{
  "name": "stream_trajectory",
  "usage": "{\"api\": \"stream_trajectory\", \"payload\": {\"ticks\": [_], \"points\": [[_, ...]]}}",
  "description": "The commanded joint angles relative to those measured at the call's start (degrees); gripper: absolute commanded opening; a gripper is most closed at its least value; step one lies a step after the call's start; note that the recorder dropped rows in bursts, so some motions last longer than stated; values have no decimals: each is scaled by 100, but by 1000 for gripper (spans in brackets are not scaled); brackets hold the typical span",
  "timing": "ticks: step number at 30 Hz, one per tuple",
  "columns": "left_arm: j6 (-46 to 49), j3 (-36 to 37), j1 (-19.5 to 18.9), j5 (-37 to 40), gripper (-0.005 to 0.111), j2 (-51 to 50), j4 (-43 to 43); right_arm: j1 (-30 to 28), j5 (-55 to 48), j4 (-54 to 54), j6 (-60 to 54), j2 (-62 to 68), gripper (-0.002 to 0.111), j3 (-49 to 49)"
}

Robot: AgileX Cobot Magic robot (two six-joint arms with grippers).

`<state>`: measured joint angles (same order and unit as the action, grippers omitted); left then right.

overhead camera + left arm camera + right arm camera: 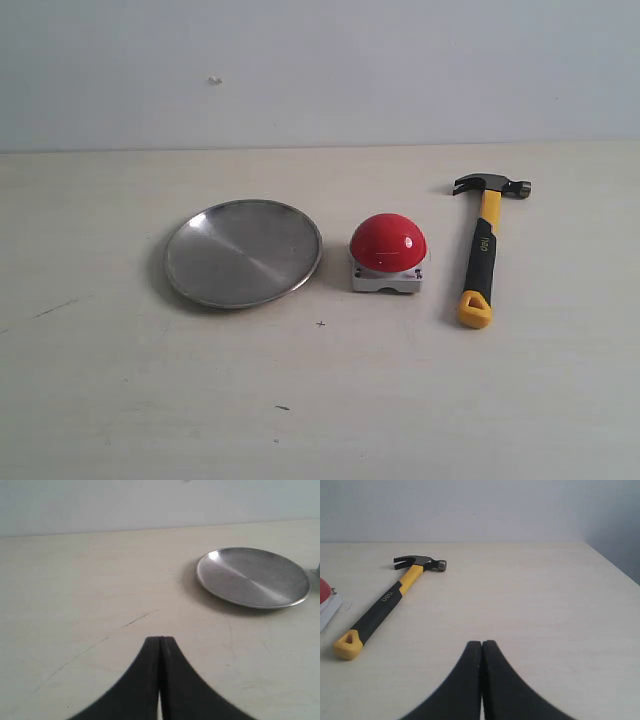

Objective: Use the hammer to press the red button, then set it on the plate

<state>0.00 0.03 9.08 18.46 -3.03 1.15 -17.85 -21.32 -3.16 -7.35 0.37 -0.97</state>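
Observation:
The hammer (481,250) lies flat on the table at the right, dark head away from the camera, yellow looped tip toward it; the right wrist view shows the hammer (385,605) too. The red button (388,243) sits in the middle on its grey-white base, and only its edge (324,589) shows in the right wrist view. The silver plate (243,252) rests to the left of the button and holds nothing; the left wrist view also shows the plate (252,576). My left gripper (160,639) and right gripper (482,642) are both shut on nothing, each hanging over bare table. Neither gripper appears in the exterior view.
The pale wooden table (320,400) runs back to a plain light wall. Its right edge (615,565) shows in the right wrist view. Faint scratches (140,618) mark the tabletop between my left gripper and the plate.

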Motion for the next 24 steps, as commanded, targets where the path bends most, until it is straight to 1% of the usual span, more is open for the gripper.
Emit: {"api": "stream_trajectory", "payload": {"ticks": [1,10,12,15,19,21,24], "points": [[-39,-3,-10,-38,0,47,11,21,44,34,-5,-37,0,3],[-39,-3,-10,-38,0,47,11,21,157,131,-73,-37,0,3],[-39,-3,-10,-38,0,47,11,21,552,418,-217,-37,0,3],[-39,-3,-10,-38,0,47,11,21,1661,478,-87,-37,0,3],[-39,-3,-10,-38,0,47,11,21,2979,-170,947,-37,0,3],[-39,-3,-10,-38,0,47,11,21,3437,-395,1391,-37,0,3],[-39,-3,-10,-38,0,47,11,21,3943,-621,1745,-37,0,3]]}}
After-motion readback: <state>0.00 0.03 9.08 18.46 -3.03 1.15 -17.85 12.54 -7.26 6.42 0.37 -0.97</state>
